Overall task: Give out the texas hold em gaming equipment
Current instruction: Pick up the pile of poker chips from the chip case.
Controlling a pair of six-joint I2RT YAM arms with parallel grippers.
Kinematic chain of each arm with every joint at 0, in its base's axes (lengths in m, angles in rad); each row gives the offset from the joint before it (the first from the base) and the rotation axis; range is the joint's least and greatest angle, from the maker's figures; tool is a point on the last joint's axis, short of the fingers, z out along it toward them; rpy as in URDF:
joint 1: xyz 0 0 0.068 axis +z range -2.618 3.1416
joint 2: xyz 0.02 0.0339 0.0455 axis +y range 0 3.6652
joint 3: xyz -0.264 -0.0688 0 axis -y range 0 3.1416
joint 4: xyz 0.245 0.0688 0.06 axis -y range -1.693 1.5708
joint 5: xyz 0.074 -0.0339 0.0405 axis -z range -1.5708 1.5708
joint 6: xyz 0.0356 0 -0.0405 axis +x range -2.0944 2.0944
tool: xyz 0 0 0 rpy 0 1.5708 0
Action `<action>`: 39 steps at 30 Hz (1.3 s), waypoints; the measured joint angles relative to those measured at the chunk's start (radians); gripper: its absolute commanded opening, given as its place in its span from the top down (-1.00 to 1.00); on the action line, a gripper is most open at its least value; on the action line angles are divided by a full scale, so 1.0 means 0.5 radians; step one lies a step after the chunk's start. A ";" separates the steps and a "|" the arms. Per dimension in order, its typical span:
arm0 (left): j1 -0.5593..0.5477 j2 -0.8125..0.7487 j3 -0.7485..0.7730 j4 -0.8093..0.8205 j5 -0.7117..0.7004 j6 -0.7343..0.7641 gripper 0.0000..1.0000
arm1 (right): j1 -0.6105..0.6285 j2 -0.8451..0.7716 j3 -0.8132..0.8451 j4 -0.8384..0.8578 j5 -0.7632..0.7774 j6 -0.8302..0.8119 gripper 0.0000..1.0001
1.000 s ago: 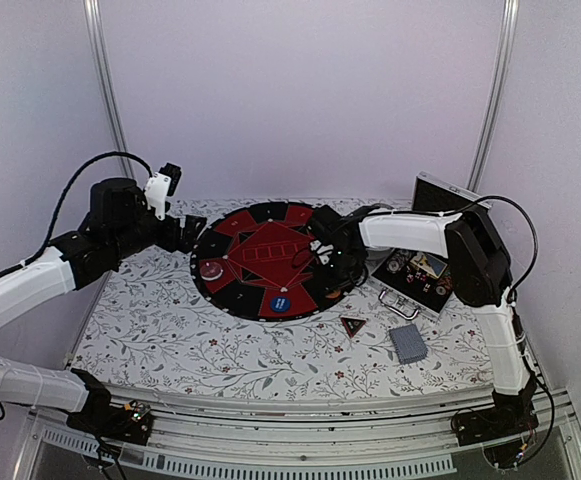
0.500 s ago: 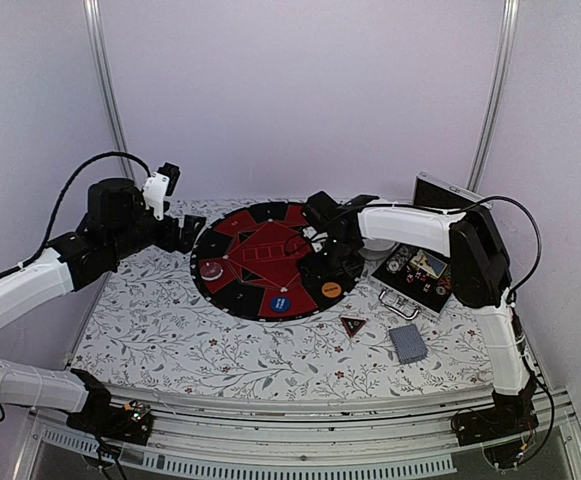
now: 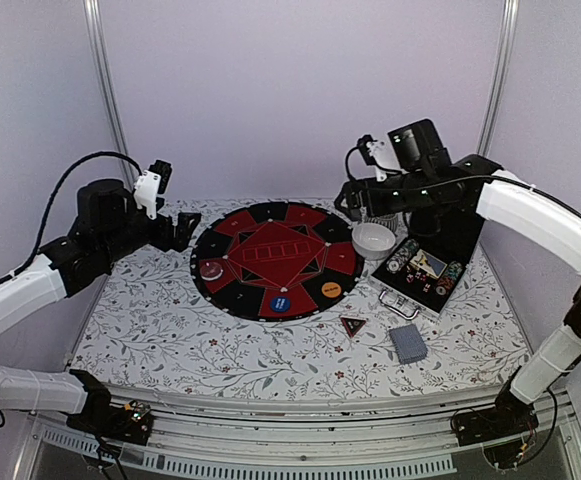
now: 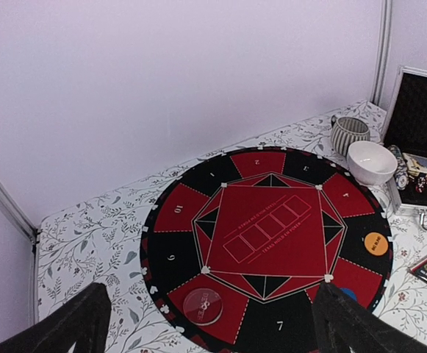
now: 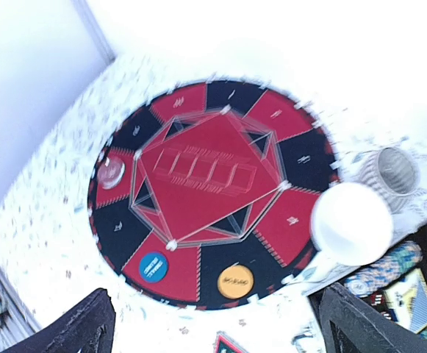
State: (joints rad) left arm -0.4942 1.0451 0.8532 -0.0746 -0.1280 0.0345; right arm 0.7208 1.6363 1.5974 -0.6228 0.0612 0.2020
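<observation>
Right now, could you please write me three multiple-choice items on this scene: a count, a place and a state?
1. How many coin-sized discs lie on the round red-black mat? A one; B two; C three.
2. Where is the black-red triangular marker? A on the mat; B on the floral tablecloth beside the mat; C under the mat.
3. The silver-edged black case is: A open; B shut; C upside down.
Key: C, red, blue and orange show; B, it lies off the mat's edge; A, its lid stands up.
</observation>
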 measured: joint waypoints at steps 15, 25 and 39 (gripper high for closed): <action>0.000 0.005 -0.004 0.019 0.011 -0.001 -0.96 | -0.800 -0.401 -0.889 0.002 0.071 0.342 -0.44; 0.000 0.005 -0.016 0.021 -0.030 0.016 -0.96 | -0.855 -0.057 -0.761 -0.044 0.153 0.283 -0.25; 0.000 0.014 -0.027 0.021 -0.037 0.038 -0.96 | -0.745 -0.016 -0.555 -0.290 -0.122 0.187 -0.23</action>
State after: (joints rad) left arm -0.4942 1.0519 0.8394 -0.0643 -0.1467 0.0536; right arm 0.3481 1.6283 1.3197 -0.7677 0.0002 0.2955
